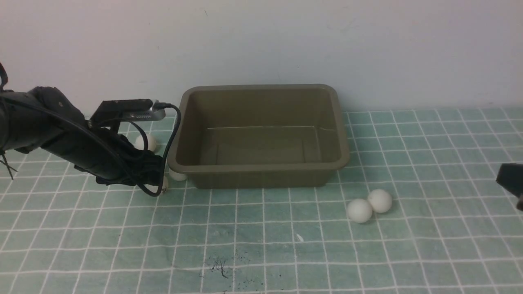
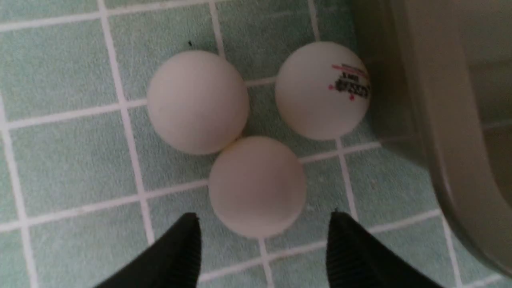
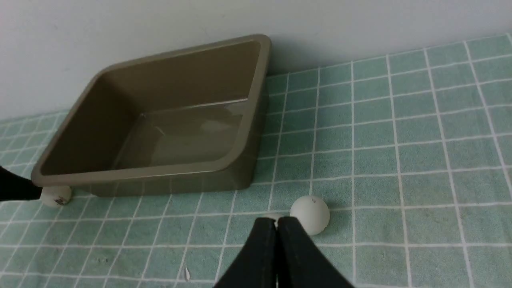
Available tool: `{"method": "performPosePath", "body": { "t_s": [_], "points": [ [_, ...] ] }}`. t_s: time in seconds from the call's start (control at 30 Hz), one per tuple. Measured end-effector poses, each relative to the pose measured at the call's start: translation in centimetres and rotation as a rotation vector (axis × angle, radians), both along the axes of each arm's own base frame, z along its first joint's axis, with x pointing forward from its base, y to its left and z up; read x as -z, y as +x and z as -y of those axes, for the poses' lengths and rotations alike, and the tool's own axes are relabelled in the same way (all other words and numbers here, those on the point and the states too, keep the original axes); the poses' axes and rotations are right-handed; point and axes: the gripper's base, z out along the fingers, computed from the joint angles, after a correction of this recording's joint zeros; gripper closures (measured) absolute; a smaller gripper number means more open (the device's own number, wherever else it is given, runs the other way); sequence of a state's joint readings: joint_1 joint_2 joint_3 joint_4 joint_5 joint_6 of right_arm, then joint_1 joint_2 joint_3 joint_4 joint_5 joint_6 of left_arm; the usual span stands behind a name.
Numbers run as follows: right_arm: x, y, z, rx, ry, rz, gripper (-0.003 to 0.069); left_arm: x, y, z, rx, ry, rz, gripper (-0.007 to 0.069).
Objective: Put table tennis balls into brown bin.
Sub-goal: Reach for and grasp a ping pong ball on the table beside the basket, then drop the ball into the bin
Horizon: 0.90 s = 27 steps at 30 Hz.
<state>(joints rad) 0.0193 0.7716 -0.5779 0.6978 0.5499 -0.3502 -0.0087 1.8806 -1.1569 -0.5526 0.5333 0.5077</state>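
Pick step: left end effector [image 2: 264, 219] released, tips flanking small matte white ball [image 2: 257, 186] beside olive-brown plastic bin [image 2: 440, 120]. Next: clench, lift.

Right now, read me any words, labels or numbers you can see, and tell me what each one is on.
On the printed ball beside the brown bin: a small dark stamp with pink marks, too blurred to read.
Nothing else in any view carries readable text.
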Motion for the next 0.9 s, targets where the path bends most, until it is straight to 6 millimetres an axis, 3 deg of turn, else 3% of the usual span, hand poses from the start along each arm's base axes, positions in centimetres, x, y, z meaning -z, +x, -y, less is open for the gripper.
{"method": "performPosePath", "body": {
  "t_s": [0.1, 0.23, 0.37, 0.4, 0.5, 0.67, 0.7, 0.73, 0.8, 0.9],
  "points": [
    [0.0, 1.5, -0.1, -0.019, -0.011, -0.052, 0.0664, 1.1, 0.5, 0.0, -0.010, -0.002, 0.008, 0.0125],
    [0.1, 3.3, -0.2, -0.047, -0.056, -0.082, 0.0653, 2.5, 1.0, -0.1, -0.023, 0.005, 0.006, 0.0113],
    [0.9, 5.0, -0.3, -0.075, -0.080, -0.146, 0.0627, 3.4, 1.0, -0.1, -0.016, 0.010, -0.016, 0.0205],
    [1.4, 6.0, -0.3, -0.097, -0.104, -0.197, 0.0595, 3.1, 0.8, -0.1, -0.007, 0.007, -0.033, 0.0284],
    [1.8, 6.9, -0.3, -0.118, -0.131, -0.234, 0.0554, 2.3, 0.4, -0.1, 0.007, 0.008, -0.051, 0.0278],
    [3.3, 10.1, -1.7, -0.205, -0.199, -0.320, 0.0368, -4.1, -1.4, -0.1, -0.001, 0.016, 0.044, 0.0272],
    [3.7, 10.6, -2.2, -0.222, -0.216, -0.329, 0.0347, -4.6, -1.5, 0.0, -0.003, 0.012, 0.057, 0.0272],
    [4.2, 11.4, -2.7, -0.243, -0.241, -0.335, 0.0313, -6.6, -1.7, 0.4, -0.011, -0.011, 0.105, 0.0272],
    [5.0, 13.1, -3.7, -0.279, -0.286, -0.349, 0.0251, -8.6, -1.6, 1.3, 0.012, -0.033, 0.147, 0.0272],
    [7.4, 15.9, -4.5, -0.292, -0.314, -0.417, 0.0183, -10.4, -0.7, 3.3, 0.105, -0.044, 0.178, 0.0272]
  ]
}}
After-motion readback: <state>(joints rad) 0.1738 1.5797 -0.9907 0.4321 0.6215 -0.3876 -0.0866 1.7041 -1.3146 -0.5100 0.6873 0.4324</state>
